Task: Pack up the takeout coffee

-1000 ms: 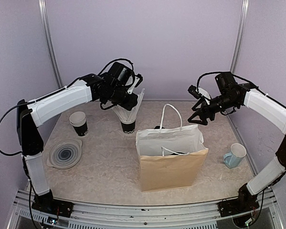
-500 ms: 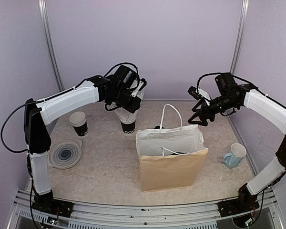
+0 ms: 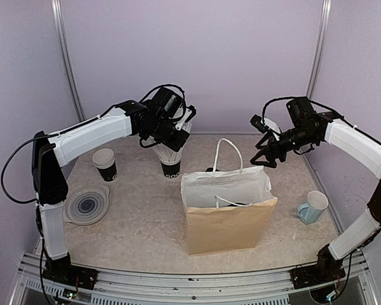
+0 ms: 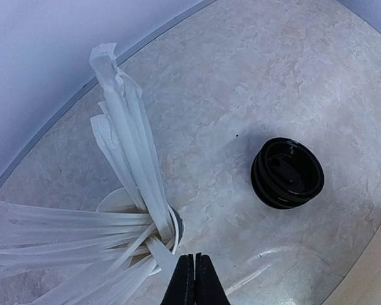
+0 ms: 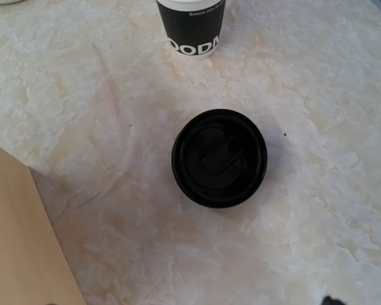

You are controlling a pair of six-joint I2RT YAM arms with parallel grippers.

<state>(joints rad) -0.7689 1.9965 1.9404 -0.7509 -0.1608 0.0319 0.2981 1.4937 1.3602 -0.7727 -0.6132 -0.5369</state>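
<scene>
A: On the table, top view: brown paper bag [image 3: 228, 225] upright at centre, white paper lining its mouth. Straw cup [image 3: 171, 169] at the bag's 11 o'clock, stack of cups [image 3: 105, 164] farther out at 10, pale blue mug [image 3: 313, 207] at 3.
B: Arms?
A: Left gripper [image 3: 178, 138] is down among the wrapped straws [image 3: 170, 152]. Right gripper [image 3: 265, 157] hangs in the air at the bag's 1 o'clock, jaws wide, empty.
B: Left wrist?
A: Fingertips [image 4: 185, 283] pressed together, just beside the straws. Can't tell if a wrapper is pinched. A stack of black lids stands on the table at 3 o'clock, apart from the straw cup.
B: Right wrist?
A: Straight down on the stack of lids, black lid centre frame. Straw cup at 12, bag edge at 8.
</scene>
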